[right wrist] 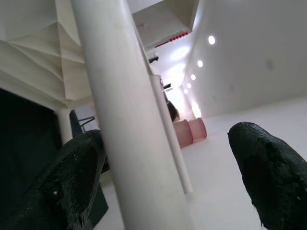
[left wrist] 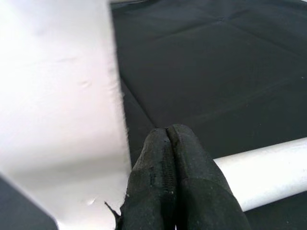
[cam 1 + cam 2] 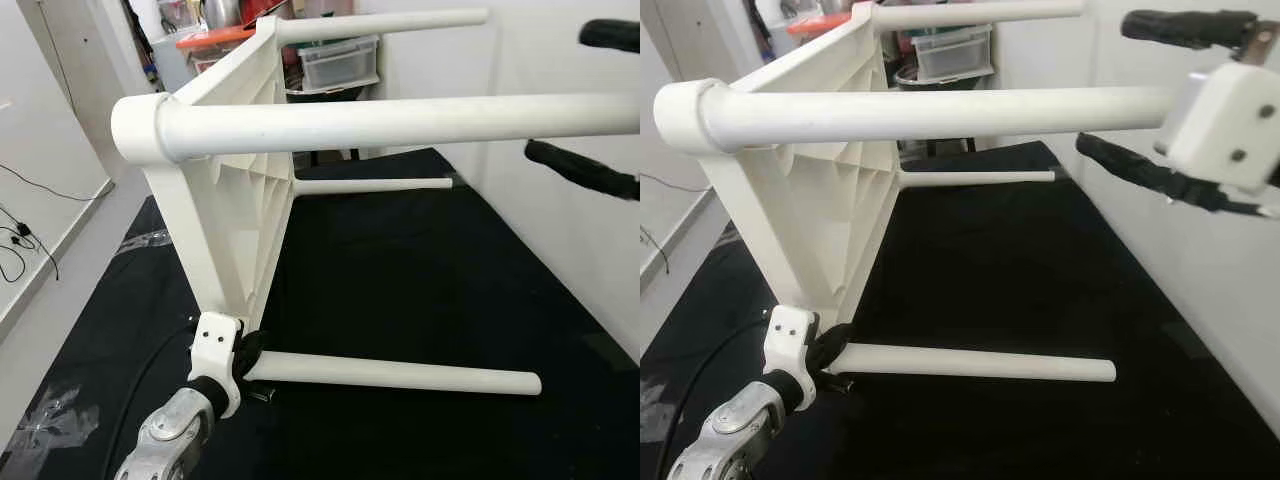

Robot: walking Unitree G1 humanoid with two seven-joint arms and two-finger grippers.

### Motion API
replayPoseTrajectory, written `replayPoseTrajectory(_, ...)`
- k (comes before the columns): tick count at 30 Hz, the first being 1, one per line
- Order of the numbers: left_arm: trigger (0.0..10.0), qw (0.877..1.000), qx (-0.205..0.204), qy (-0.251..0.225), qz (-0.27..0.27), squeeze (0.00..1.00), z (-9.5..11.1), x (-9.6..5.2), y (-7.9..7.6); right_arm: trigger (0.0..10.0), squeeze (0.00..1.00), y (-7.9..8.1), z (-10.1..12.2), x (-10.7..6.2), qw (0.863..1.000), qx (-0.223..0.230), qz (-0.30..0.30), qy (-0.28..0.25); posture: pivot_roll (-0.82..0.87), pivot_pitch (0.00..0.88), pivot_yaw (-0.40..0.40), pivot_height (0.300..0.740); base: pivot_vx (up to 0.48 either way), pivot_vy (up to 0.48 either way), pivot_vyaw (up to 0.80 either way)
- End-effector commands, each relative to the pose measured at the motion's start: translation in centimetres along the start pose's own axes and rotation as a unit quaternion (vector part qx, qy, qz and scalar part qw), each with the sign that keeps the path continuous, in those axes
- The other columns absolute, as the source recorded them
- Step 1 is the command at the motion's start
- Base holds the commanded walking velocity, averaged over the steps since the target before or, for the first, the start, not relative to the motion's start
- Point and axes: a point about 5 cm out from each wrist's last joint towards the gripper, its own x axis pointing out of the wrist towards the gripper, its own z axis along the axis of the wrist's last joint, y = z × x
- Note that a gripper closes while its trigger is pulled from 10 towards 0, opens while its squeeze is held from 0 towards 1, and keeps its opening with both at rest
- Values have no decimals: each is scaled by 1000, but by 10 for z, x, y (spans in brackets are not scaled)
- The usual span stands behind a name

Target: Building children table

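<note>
Children's table [image 3: 235,190], white plastic, lies tipped on its side on a black mat [image 3: 420,290], its ribbed underside facing toward three o'clock and its four round legs pointing the same way. No brand, label or writing can be read on the table or on anything near it.

One upper leg [image 3: 400,122] runs across the head views from a socket at ten o'clock out toward three o'clock. The right gripper [image 3: 1160,95] sits at two o'clock at the far end of that leg, its two black fingers [image 3: 1185,25] spread wide, one above the leg and one below; in the right wrist view the leg [image 1: 129,129] passes between the two fingertips without either one visibly pressing on it, so the gripper is released around it.

The lower near leg [image 3: 400,374] lies along the mat toward five o'clock. The left gripper [image 3: 250,352] is at seven o'clock, right at the corner where this leg meets the tabletop. In the left wrist view its fingers [image 2: 180,182] are clenched together with nothing between them, the tips lying against the leg [image 2: 264,170] beside the white edge of the top [image 2: 57,105].

At twelve o'clock, behind the table, stand clear storage boxes [image 3: 340,60] and an orange lid [image 3: 215,38]. Black cables [image 3: 20,235] trail over the pale floor at nine o'clock.
</note>
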Motion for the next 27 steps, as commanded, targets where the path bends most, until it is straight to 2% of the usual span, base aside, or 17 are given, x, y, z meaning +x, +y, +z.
replayPoseTrajectory(1,10000,1000,0,8,17,0,-4,-2,6,9294,0,5,0,6,1000,-2,6,-7,-105,2,78,740,0,0,0)
replayPoseTrajectory(2,10000,1000,-4,8,20,0,-4,-2,6,0,0,6,0,9,1000,2,5,-13,-103,2,77,740,0,0,0)
replayPoseTrajectory(8,10000,999,-17,10,26,0,-6,-1,10,0,0,10,-2,20,1000,2,9,-21,-103,7,69,740,0,0,0)
replayPoseTrajectory(16,10000,999,8,7,35,0,-4,8,20,0,0,11,-4,23,1000,6,12,-22,-108,13,64,740,0,0,0)
replayPoseTrajectory(27,10000,998,51,-11,32,0,13,36,32,0,0,12,-3,24,999,15,18,-25,-118,26,73,740,0,0,0)
